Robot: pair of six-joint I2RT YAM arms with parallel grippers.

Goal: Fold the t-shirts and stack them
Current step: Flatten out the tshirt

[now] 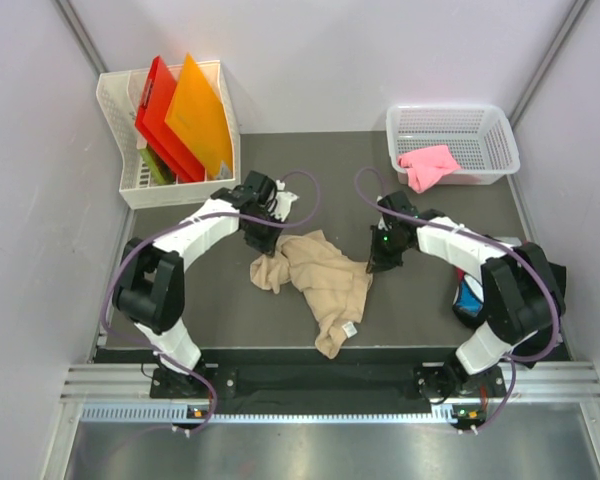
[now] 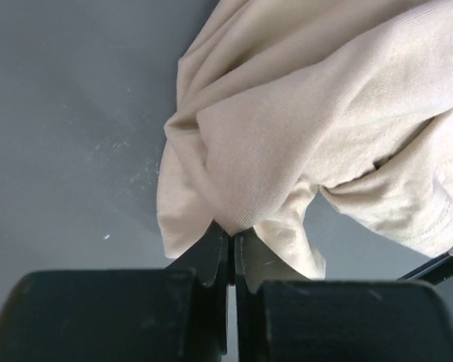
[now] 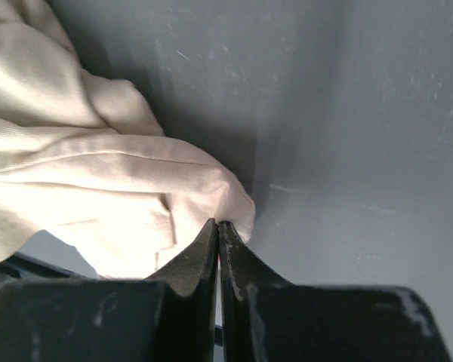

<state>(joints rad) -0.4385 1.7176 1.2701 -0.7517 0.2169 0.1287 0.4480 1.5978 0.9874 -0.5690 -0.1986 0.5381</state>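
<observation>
A crumpled tan t-shirt (image 1: 318,278) with a white neck label lies on the dark mat in the middle. My left gripper (image 1: 263,243) is shut on a fold at its left edge; the wrist view shows tan cloth (image 2: 287,128) pinched at the tips of the left gripper (image 2: 232,234). My right gripper (image 1: 376,262) is shut on the shirt's right edge, where the tan cloth (image 3: 98,181) meets the right gripper (image 3: 218,224). A pink t-shirt (image 1: 428,165) hangs over the front wall of the white basket (image 1: 490,125). A black t-shirt with blue print (image 1: 467,298) lies half hidden under my right arm.
A white bin (image 1: 120,150) at the back left holds stiff red (image 1: 158,110) and orange (image 1: 198,115) plastic sheets. Grey walls close in both sides. The dark mat (image 1: 230,310) ends at a metal rail near my bases.
</observation>
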